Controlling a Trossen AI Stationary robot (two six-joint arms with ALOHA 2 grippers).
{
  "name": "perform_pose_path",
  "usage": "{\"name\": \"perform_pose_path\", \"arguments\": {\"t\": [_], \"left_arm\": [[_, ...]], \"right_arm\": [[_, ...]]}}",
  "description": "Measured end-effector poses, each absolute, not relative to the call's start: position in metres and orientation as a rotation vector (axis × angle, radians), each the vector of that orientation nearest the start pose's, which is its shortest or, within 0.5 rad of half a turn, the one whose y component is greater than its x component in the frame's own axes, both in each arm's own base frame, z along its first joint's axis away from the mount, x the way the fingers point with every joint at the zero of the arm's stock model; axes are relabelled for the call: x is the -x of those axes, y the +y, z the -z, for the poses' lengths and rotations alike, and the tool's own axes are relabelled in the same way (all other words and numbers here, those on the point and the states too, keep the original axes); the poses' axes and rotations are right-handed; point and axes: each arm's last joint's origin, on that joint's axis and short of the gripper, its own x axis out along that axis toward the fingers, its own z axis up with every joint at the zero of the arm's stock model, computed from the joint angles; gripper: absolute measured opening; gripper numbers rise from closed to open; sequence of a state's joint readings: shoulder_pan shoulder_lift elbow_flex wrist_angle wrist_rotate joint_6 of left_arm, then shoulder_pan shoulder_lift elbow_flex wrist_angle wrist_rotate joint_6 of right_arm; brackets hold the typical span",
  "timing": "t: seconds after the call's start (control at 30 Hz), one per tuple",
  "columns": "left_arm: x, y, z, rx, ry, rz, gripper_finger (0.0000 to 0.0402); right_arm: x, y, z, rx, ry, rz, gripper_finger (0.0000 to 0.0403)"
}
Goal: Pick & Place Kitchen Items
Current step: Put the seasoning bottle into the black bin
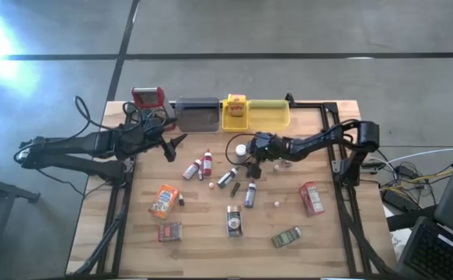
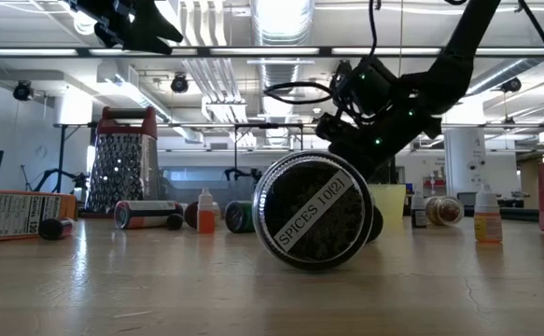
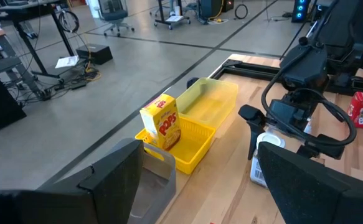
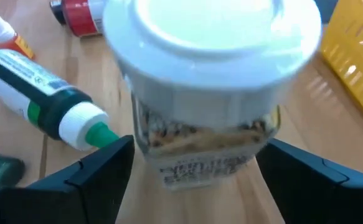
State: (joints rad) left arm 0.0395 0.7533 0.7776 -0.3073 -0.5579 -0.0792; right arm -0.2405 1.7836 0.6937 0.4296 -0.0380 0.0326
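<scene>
high view: my right gripper (image 1: pixel 251 152) is reaching to the white-capped spice jar (image 1: pixel 242 150) near table centre, below the yellow tray (image 1: pixel 269 113); my left gripper (image 1: pixel 172 144) is waiting by the grey tray (image 1: pixel 198 114).

low view: a "spices" jar (image 2: pixel 314 223) is lying on its side in front.

right wrist view: my fingers (image 4: pixel 91 180) are standing open on both sides of the jar, not gripping yet, i think for a side grasp.

left wrist view: left fingers are open, holding nothing.

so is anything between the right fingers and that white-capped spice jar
No. In the right wrist view the clear spice jar with the white cap stands upright directly between the open right gripper fingers, with nothing in the gap. A green-and-white bottle lies off to one side.
</scene>
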Motion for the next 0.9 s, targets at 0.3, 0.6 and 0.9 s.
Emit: {"name": "perform_pose_path", "arguments": {"t": [0.3, 0.6, 0.9], "left_arm": [[-0.1588, 0.0217, -0.3243, 0.003, 0.253, -0.604, 0.0319], [-0.1588, 0.0217, -0.3243, 0.003, 0.253, -0.604, 0.0319], [-0.1589, 0.0217, -0.3243, 0.003, 0.253, -0.604, 0.0319]], "right_arm": [[-0.3102, -0.0762, -0.1075, -0.129, 0.66, 0.212, 0.0287], [-0.3101, -0.0765, -0.1072, -0.122, 0.662, 0.21, 0.0231], [-0.31, -0.0767, -0.1072, -0.116, 0.663, 0.21, 0.0206]]}}
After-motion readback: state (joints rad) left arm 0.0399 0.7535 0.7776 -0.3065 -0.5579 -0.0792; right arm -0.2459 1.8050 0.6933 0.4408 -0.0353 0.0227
